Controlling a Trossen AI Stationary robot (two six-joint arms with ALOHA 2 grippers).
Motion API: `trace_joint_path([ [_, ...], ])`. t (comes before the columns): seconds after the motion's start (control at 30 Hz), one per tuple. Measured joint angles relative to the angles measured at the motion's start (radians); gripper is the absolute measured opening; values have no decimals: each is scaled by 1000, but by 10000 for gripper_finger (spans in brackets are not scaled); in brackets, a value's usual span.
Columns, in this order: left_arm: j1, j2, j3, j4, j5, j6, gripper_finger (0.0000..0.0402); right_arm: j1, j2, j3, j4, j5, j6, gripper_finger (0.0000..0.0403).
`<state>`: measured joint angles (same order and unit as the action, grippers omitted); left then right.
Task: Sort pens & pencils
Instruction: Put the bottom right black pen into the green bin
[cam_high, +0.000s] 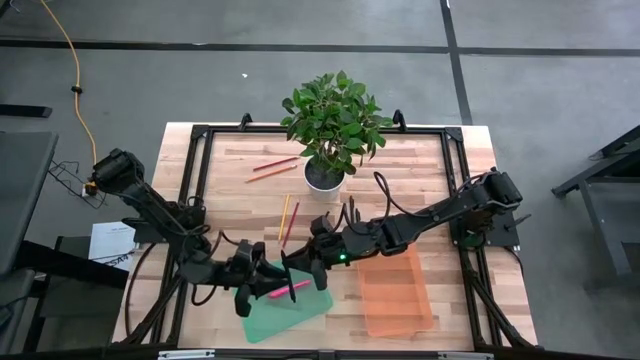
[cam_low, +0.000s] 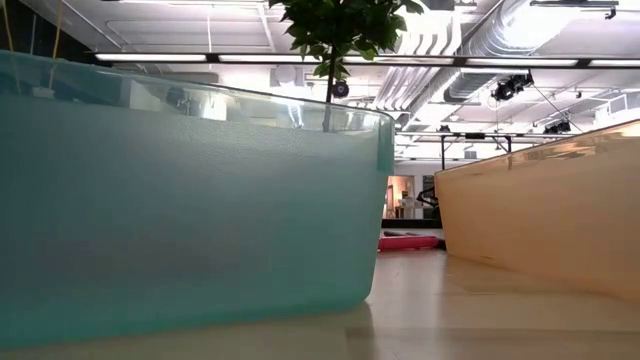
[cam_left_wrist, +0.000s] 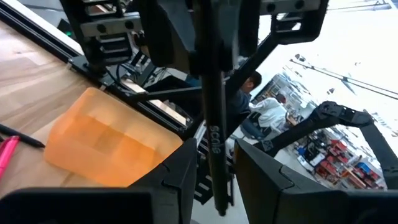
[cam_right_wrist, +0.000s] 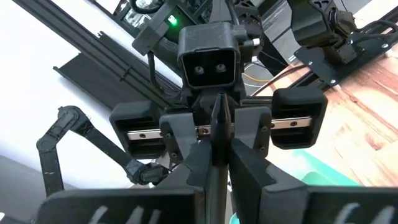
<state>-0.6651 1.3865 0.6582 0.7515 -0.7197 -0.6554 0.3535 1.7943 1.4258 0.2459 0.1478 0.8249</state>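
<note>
A black pen (cam_left_wrist: 214, 124) hangs in the air between my two grippers, above the near part of the table. My right gripper (cam_high: 303, 262) comes from the right and is shut on it. My left gripper (cam_high: 262, 276) faces it from the left, open, with its fingers (cam_left_wrist: 180, 177) close on either side of the pen's near end. A pink pen (cam_high: 290, 290) lies over the green tray (cam_high: 300, 312). Another pink pen (cam_left_wrist: 5, 155) and a black one (cam_left_wrist: 22, 135) lie on the wood by the orange tray (cam_left_wrist: 106, 143). Pencils (cam_high: 275, 165) (cam_high: 287, 216) lie near the plant. My right gripper pinches the black pen's far end (cam_right_wrist: 217, 134) between its two fingers (cam_right_wrist: 189, 165). The fingers run level from the table's right side, across the pen. The pen is lifted clear and reaches between my left gripper's fingers.
A potted plant (cam_high: 330, 130) stands at the middle of the far edge. The orange tray (cam_high: 395, 290) sits near the right front and the green tray left of it. In the low view both tray walls (cam_low: 190, 200) (cam_low: 540, 210) stand close, with a pink pen (cam_low: 410, 242) between them.
</note>
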Motion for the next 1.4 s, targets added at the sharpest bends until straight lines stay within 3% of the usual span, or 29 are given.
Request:
trace_joint_path([
  [0.87,38,0,0,9,41,14,96,0,0,0,7,-9,-14,28],
  [1.2,37,0,0,11,42,13,14,0,0,0,7,-9,-19,28],
  [1.4,37,0,0,10,39,14,35,0,0,0,7,-9,-22,28],
])
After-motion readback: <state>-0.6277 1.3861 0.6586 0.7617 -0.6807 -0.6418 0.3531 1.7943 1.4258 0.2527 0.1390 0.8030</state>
